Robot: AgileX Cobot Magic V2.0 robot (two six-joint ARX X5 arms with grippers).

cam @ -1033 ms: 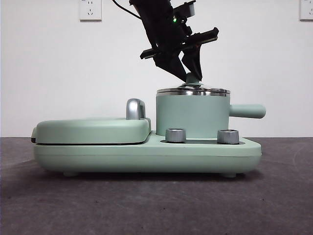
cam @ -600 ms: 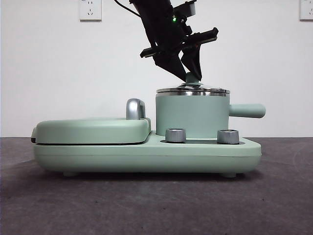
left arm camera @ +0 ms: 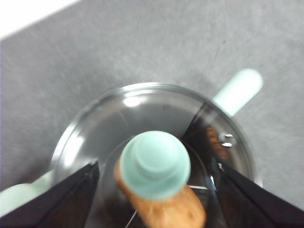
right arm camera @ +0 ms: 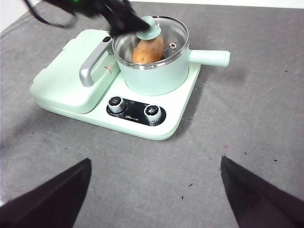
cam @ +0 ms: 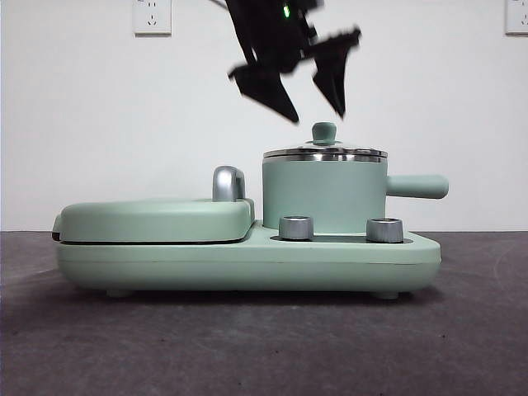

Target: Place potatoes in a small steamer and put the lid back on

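The left gripper (cam: 316,106) hangs just above the lid's knob (cam: 323,132), its fingers (cam: 332,78) spread wider than the knob and holding nothing; in the left wrist view the two dark fingers stand on either side of the mint-green knob (left arm camera: 155,164) without touching it. The lid (cam: 325,152) sits flat on the steel rim of the small steamer (cam: 323,194), and through the glass the potato (left arm camera: 164,209) lies inside the pot, orange-brown and oblong. In the right wrist view, taking the pot as the clock's centre, the stubby handle (right arm camera: 209,57) points toward 3 o'clock, the griddle cover (right arm camera: 69,78) with its chrome handle (right arm camera: 91,68) lies at 9 o'clock, and the two dials (right arm camera: 134,108) sit at 6 o'clock on the cooker base (right arm camera: 175,121), which rests on the dark table (right arm camera: 256,118). The right gripper (right arm camera: 152,199) waits well away from the cooker, fingers wide apart and empty. The task looks essentially done. Should the lid need reseating, the knob is the only sensible hold: small, smooth and probably slippery, so a centred pinch is wise. The lid is stiff, likely fairly light, and glass, so it would not forgive a drop or a hard knock against the rim. The potato looks firm and would tolerate a solid squeeze across its middle.
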